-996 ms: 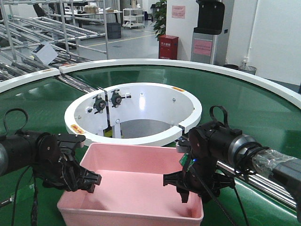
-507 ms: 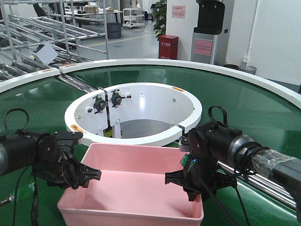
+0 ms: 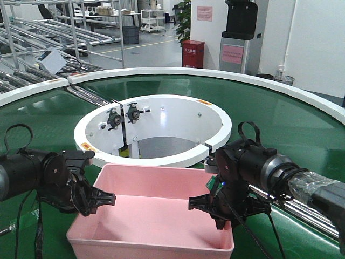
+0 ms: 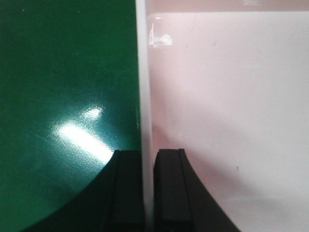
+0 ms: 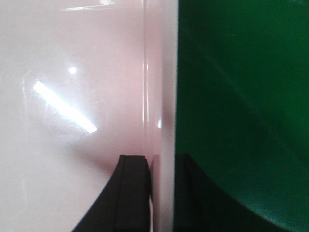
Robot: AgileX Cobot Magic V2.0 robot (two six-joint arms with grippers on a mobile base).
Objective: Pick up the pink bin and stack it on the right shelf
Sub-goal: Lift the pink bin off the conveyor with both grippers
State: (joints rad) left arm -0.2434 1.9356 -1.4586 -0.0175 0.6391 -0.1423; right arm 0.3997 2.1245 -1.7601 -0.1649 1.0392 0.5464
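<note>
The pink bin sits on the green belt at the near edge of the front view. My left gripper is shut on the bin's left wall, one finger inside and one outside. The left wrist view shows that thin wall pinched at my left gripper. My right gripper is shut on the bin's right wall in the same way, and the right wrist view shows the rim clamped at my right gripper. The right shelf is out of view.
A white ring around a round opening lies just behind the bin. The green conveyor belt curves around it. Grey pipe-and-roller racks stand at the back left, a red cabinet at the back, and metal rollers run on the right.
Both grippers have drawn their fingers together onto the bin's side walls. The left gripper stayed at about the same height. The bin has hardly moved.
</note>
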